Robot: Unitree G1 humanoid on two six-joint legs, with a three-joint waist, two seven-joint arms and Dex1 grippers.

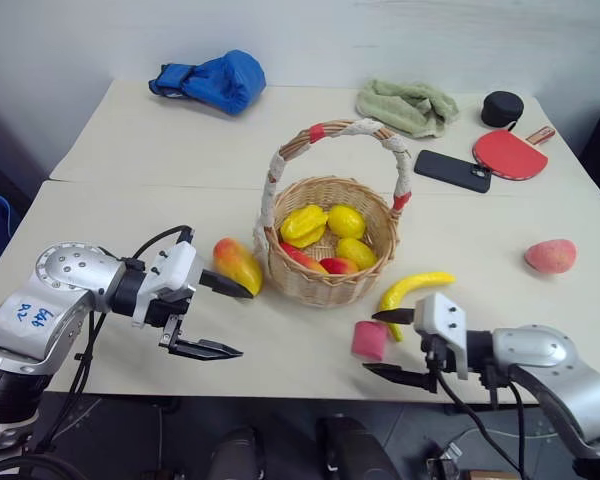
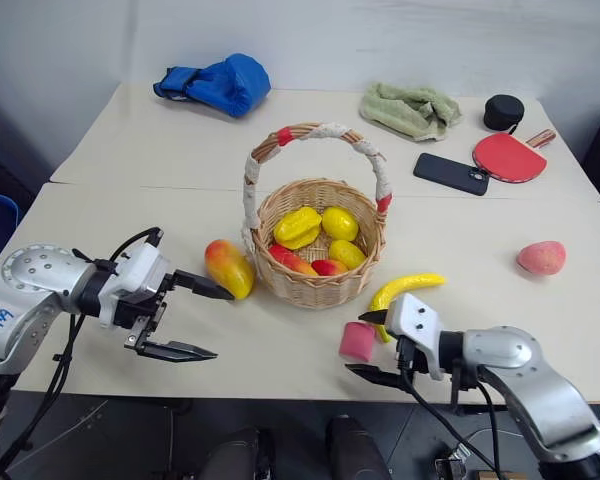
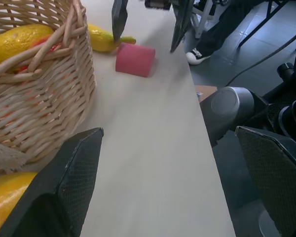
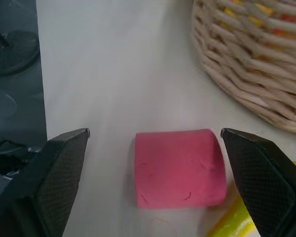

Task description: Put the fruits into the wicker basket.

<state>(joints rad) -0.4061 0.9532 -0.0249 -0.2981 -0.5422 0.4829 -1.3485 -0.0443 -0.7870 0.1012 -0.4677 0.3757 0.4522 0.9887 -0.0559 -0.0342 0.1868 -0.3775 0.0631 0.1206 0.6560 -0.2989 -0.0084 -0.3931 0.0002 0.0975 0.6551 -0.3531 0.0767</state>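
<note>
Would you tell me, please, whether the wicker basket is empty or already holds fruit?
Partly filled: the wicker basket stands upright holding yellow and red pieces, below its rim.

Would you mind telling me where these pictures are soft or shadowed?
Right wrist view: the pink block is fairly sharp, the wicker basket beyond it softer. Left wrist view: the near fingers look soft. Left eye view: even light, a faint shadow beside the banana.
</note>
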